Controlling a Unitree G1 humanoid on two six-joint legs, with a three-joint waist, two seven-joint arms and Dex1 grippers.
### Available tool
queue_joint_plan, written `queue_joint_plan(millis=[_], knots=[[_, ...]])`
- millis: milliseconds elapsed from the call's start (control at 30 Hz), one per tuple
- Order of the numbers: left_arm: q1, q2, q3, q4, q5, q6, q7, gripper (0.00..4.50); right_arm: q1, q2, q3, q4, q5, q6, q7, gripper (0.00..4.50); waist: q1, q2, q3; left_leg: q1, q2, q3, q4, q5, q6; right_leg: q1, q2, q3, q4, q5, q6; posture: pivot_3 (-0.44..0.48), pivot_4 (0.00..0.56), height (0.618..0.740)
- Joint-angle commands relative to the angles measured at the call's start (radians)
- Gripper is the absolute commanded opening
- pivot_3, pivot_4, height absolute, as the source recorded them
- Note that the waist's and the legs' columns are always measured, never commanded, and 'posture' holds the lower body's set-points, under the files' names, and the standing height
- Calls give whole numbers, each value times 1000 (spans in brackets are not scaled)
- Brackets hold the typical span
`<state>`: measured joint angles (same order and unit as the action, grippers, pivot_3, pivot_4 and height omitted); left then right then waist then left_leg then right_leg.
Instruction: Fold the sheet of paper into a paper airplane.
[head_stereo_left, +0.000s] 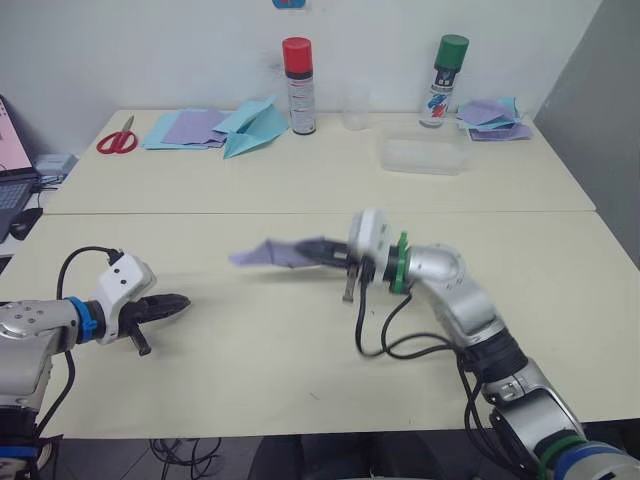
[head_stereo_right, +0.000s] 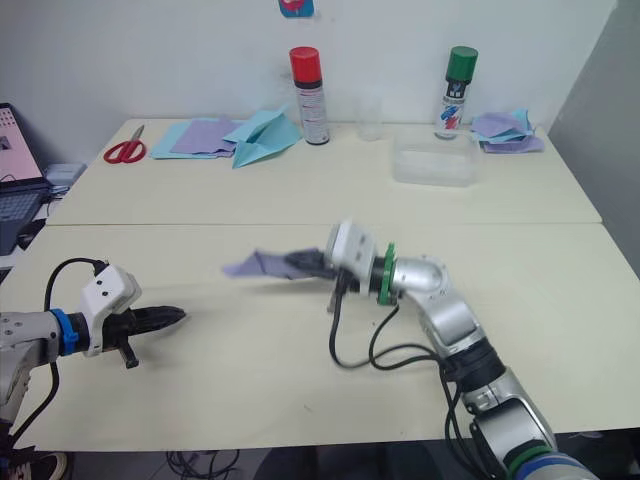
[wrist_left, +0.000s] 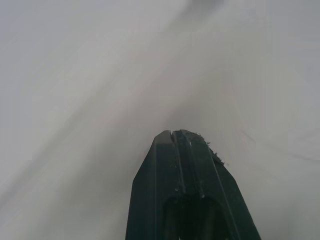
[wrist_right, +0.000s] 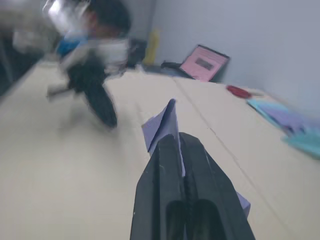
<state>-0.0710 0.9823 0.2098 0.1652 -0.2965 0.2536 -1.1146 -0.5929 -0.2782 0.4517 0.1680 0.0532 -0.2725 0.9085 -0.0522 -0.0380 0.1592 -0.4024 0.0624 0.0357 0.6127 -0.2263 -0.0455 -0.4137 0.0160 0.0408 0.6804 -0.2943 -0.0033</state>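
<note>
**Folded lavender paper pinched in the right fingers, held above the surface**

The paper airplane (head_stereo_left: 275, 252) is off the surface, clamped at its rear end between the closed fingers of the right gripper (head_stereo_left: 335, 252), with its pointed end reaching out toward the robot's left. In the right wrist view the folded tip (wrist_right: 162, 125) rises just past the fingers. It looks very light and thin, so it should take almost no force to carry, but it will likely bend, flutter or unfold if it is swung or gripped on a single layer. The safest hold is probably along the thick folded spine where the layers stack, which is roughly where it is held now. Paper also slides easily between smooth pads, so a firm pinch matters.

The left gripper (head_stereo_left: 170, 305) hovers low near the surface, well apart from the paper, its fingers pressed together and holding nothing.

The surface (head_stereo_left: 300, 370) is a pale cream, smooth top, made of two tables butted together. Along the far side stand a red-capped spray can (head_stereo_left: 299, 85) and a green-capped spray can (head_stereo_left: 446, 80), a clear plastic box (head_stereo_left: 423, 155), red scissors (head_stereo_left: 117, 138), a light-blue paper airplane (head_stereo_left: 252, 128) and loose sheets. A laptop (head_stereo_left: 12, 175) sits at the far left. A plain white wall (head_stereo_left: 150, 50) backs the room.
</note>
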Motion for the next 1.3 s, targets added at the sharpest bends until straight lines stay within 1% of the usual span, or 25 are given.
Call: queue_joint_plan(millis=[33,133,200,267,300,367,467,667,767,800,867,900,967,1067,1133,1200,1300], knots=[[39,-10,47,-63,-21,5,20,0,-4,-37,77,161,-198,-450,-37,47,2,-2,2,0,0,0,1,0,0,0,0,0,0,0,0,0,150,740],[84,-15,65,-105,-31,23,30,0,-14,-54,94,270,-293,-636,-102,47,2,-4,4,1,1,0,1,0,0,0,0,0,1,3,-5,0,150,740],[102,-15,76,-121,-36,32,35,0,-14,-63,103,316,-347,-682,-134,47,2,-5,4,2,1,0,1,0,0,1,0,0,2,3,-5,0,150,740],[117,-17,82,-140,-39,41,41,0,-10,-78,115,343,-380,-688,-138,47,2,-5,4,3,2,-1,1,0,0,3,1,-1,3,3,-6,0,150,740],[123,-19,83,-154,-42,48,44,0,0,-84,124,345,-369,-669,-116,214,3,-5,4,4,2,-1,1,0,0,3,1,-1,3,3,-6,0,150,740],[131,-25,85,-180,-46,63,48,0,15,-94,133,337,-344,-634,-83,600,4,-5,4,5,2,-1,1,0,0,5,1,-1,3,3,-6,0,150,740],[132,-28,85,-208,-53,83,49,0,39,-132,117,280,-269,-606,-42,1626,11,-5,4,5,1,-1,2,0,0,6,0,0,3,3,-6,0,150,740],[112,-25,66,-218,-50,85,42,0,87,-238,86,73,-11,-440,128,3780,22,-5,4,4,1,-2,8,0,0,8,0,-1,3,3,-6,0,150,740],[88,-26,57,-233,-55,94,41,0,78,-259,39,-27,109,-301,166,3780,23,-5,6,4,2,-3,12,0,0,8,0,-1,7,3,-6,0,150,740],[79,-28,52,-239,-56,97,41,0,69,-247,18,-52,141,-228,156,3597,22,-5,6,4,2,-3,14,0,0,8,0,-1,8,3,-6,0,150,740],[65,-33,44,-242,-54,95,41,0,50,-207,-13,-79,165,-79,113,3063,20,-5,6,5,2,-3,15,0,0,8,0,-1,11,3,-6,0,150,740],[57,-40,38,-244,-52,93,45,0,36,-178,-21,-79,158,-18,87,2702,19,-5,6,6,2,-3,16,0,0,8,0,-1,14,3,-6,0,150,740],[41,-57,23,-254,-52,92,53,0,15,-107,-31,-77,165,165,25,1989,19,-5,6,7,2,-3,16,0,0,8,1,-1,17,3,-6,0,150,740],[29,-75,7,-270,-47,96,63,0,-4,-40,-9,-74,156,379,8,771,21,-5,6,7,2,-4,16,0,0,7,1,-2,18,3,-6,0,150,740],[29,-82,0,-281,-43,99,71,0,-6,-11,0,-78,140,466,-1,71,21,-5,6,6,2,-4,16,0,0,7,1,-2,17,3,-8,0,150,740],[30,-86,-6,-292,-43,101,77,0,0,2,5,-91,130,531,-1,31,21,-5,6,3,1,-3,17,0,0,5,1,-1,17,3,-8,0,150,740],[38,-107,-18,-333,-51,118,94,0,32,1,36,-100,89,564,6,31,23,-5,6,2,1,-3,17,0,0,4,0,-1,16,3,-7,0,150,740]])
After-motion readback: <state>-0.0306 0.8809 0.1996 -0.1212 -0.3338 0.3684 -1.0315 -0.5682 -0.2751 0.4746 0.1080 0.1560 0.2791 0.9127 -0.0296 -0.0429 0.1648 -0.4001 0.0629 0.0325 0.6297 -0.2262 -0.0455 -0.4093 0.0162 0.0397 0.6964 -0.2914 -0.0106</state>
